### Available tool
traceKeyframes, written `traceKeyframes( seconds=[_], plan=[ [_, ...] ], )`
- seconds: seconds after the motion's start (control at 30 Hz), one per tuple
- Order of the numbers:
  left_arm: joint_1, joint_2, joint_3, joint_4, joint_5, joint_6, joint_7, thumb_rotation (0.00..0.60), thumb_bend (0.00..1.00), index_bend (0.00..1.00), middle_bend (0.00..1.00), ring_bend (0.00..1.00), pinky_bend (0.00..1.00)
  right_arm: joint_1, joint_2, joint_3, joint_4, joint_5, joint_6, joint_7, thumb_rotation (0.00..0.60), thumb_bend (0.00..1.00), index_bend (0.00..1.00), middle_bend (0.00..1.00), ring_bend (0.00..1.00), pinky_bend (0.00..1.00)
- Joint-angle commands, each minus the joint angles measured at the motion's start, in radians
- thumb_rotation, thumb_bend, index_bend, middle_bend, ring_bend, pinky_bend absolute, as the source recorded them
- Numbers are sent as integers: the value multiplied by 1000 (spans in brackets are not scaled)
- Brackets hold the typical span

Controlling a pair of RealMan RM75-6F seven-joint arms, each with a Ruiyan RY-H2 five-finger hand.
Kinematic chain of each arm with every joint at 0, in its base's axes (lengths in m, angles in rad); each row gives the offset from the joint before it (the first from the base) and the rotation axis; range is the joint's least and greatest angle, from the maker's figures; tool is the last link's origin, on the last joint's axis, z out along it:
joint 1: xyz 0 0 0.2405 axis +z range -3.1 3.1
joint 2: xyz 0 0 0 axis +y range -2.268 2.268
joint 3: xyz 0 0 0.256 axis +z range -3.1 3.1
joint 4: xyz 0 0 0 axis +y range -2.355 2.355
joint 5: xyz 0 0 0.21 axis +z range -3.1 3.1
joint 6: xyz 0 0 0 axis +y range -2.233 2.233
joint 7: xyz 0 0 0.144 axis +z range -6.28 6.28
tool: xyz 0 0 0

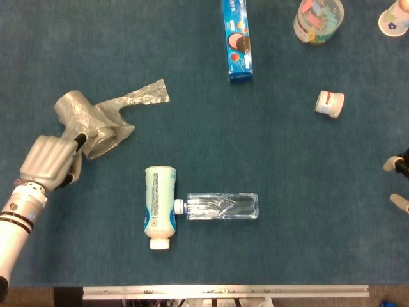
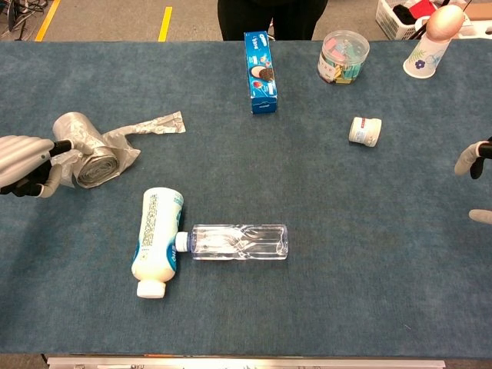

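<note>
Left hand grips the bag roll — roll just beyond its fingers.

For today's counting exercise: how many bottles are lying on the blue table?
2: a white bottle near the front, and a clear bottle lying beside it, its cap touching the white one. None appear hidden.

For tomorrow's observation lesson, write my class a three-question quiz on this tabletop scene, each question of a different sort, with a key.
1. True or false: the clear bottle stands upright.
2. Which thing do the left hand fingers touch? A) blue box B) grey bag roll C) small white jar
3. Fill in: the clear bottle's cap meets the side of the ____ bottle.

Key: 1 false, it lies on its side. 2 B. 3 white.
</note>
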State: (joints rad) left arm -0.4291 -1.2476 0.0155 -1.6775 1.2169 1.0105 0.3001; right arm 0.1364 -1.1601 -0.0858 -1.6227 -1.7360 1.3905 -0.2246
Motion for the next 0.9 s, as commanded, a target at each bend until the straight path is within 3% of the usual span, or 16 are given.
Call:
traceKeyframes(
  seconds=[0.03,0.17,0.27,0.33,0.43,0.5,0.67,0.9],
  plan=[
    [8,22,-15,-32,37,38,-37,600,914,168,1000,849,895,0,1,0,0,-1,2,1,600,0,444,542,365,488],
    [33,53,-21,-69,101,112,-83,600,878,164,965,784,871,-1,2,1,-1,-1,5,2,600,0,444,542,365,488],
    [66,76,-23,-93,157,192,-118,600,729,149,902,726,847,-1,2,1,-1,0,4,0,600,0,444,542,365,487],
    [91,87,-20,-103,182,242,-135,600,625,147,820,677,828,-1,2,1,-2,0,4,-1,600,0,444,542,365,487],
    [136,103,-2,-102,223,313,-152,600,506,147,621,582,766,-4,3,1,-3,3,6,-7,600,0,444,542,365,488],
    [163,110,11,-87,253,355,-147,600,431,149,490,483,652,-8,4,1,-8,3,12,-16,600,0,444,542,365,488],
    [224,138,48,-89,283,420,-96,600,403,234,379,361,505,-15,2,2,-14,-3,26,-34,600,0,444,542,365,487],
    [289,157,51,-80,325,522,-108,600,403,313,366,345,453,-6,-6,7,0,17,-2,-28,600,0,444,542,365,487]
  ],
)
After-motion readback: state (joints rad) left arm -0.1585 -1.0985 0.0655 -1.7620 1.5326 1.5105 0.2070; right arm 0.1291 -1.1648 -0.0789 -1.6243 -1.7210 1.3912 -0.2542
